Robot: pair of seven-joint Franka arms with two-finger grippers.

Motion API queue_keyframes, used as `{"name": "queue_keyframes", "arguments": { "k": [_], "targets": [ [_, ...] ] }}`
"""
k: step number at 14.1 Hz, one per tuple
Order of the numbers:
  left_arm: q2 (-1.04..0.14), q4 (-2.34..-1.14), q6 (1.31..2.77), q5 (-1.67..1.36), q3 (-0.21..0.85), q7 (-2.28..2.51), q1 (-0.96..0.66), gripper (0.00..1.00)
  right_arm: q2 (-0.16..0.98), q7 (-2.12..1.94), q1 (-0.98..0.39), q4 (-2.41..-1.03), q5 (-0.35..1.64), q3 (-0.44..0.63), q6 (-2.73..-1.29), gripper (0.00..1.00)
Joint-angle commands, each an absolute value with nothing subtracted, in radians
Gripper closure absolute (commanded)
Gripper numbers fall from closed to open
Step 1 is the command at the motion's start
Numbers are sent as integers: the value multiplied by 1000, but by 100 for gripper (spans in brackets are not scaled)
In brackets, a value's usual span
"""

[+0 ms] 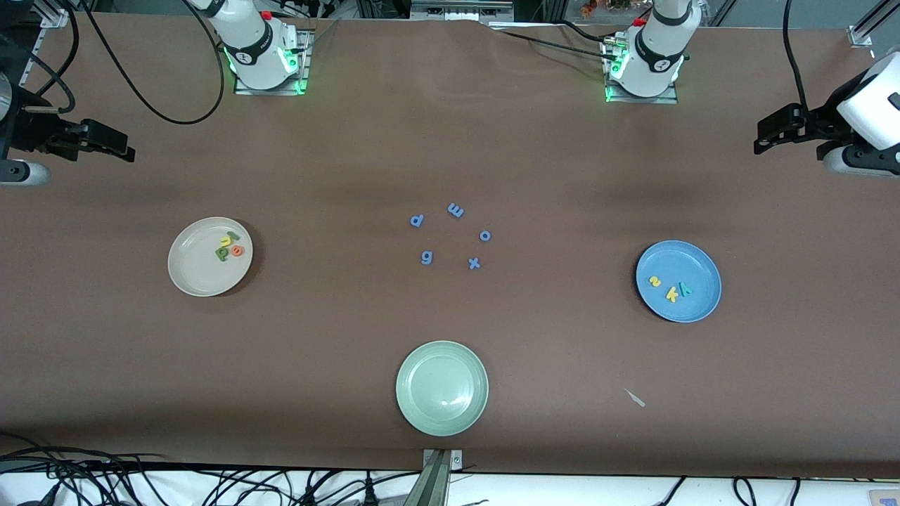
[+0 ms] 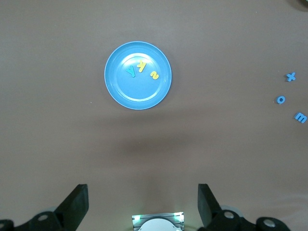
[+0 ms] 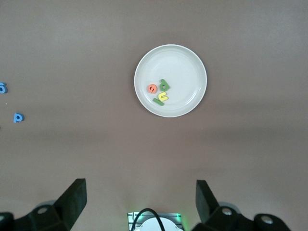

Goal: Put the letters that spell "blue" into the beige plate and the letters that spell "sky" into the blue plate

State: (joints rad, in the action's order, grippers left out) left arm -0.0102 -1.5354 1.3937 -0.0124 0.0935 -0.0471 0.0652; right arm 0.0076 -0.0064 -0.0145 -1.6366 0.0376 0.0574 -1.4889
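The beige plate [image 1: 197,273] lies toward the right arm's end of the table. It holds a dark green b [image 3: 165,85], a green l [image 3: 158,102], a yellow u [image 3: 163,96] and an orange e [image 3: 152,88]. Toward the left arm's end, the blue plate [image 1: 685,261] holds a yellow s [image 2: 154,75], a yellow k [image 2: 141,66] and a teal y [image 2: 130,71]. My left gripper [image 2: 143,207] hangs open and empty, high off its end of the table [image 1: 777,133]. My right gripper [image 3: 141,204] is likewise open and empty at the other end [image 1: 105,144].
Several periwinkle-blue letters [image 1: 455,209] lie scattered at the table's middle. A pale green plate [image 1: 441,388], with nothing in it, sits near the front edge. A small pale scrap [image 1: 635,398] lies nearer the front camera than the blue plate. Cables run along the front edge.
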Motion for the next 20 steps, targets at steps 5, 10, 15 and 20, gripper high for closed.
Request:
{"name": "queue_keyframes", "arguments": {
  "k": [5,10,15,20],
  "targets": [
    [-25,-1503,1379,2,98,-41,61,0,12,8,20,-1663,28,38,-1595,0],
    [-25,-1503,1379,2,98,-41,61,0,15,8,25,-1663,26,38,-1598,0],
    [-25,-1503,1379,2,98,-41,61,0,15,8,25,-1663,25,37,-1601,0],
    [-25,-1503,1379,2,98,-41,61,0,28,6,21,-1651,25,38,-1598,0]
  ]
}}
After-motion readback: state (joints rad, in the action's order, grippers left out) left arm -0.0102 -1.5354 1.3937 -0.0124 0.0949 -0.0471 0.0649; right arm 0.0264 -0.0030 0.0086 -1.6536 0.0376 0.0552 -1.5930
